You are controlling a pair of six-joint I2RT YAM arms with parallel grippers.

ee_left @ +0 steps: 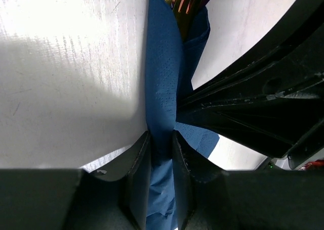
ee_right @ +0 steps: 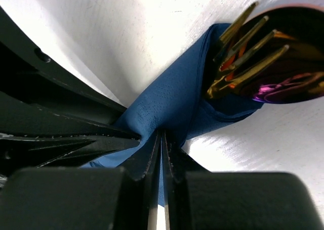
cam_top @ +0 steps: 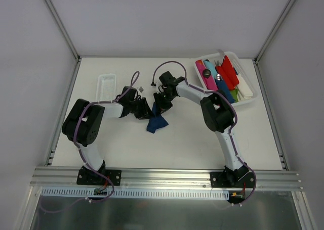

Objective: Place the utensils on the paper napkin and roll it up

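Tearing looms as left end effector (ee_left: 161, 141) and right end effector (ee_right: 161, 139) both pinch the paper napkin (ee_right: 172, 98), and the fork (ee_right: 245, 59) may slip out.

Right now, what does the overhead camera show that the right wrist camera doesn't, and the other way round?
Only the overhead view shows the narrow white tray and the basket of coloured plastic items at the table's far right. Only the right wrist view shows the utensils up close, with shiny fork tines and a spoon bowl poking out of the folds, and the right tool shut on the fabric. Both show the dark blue paper napkin, bunched up rather than flat.
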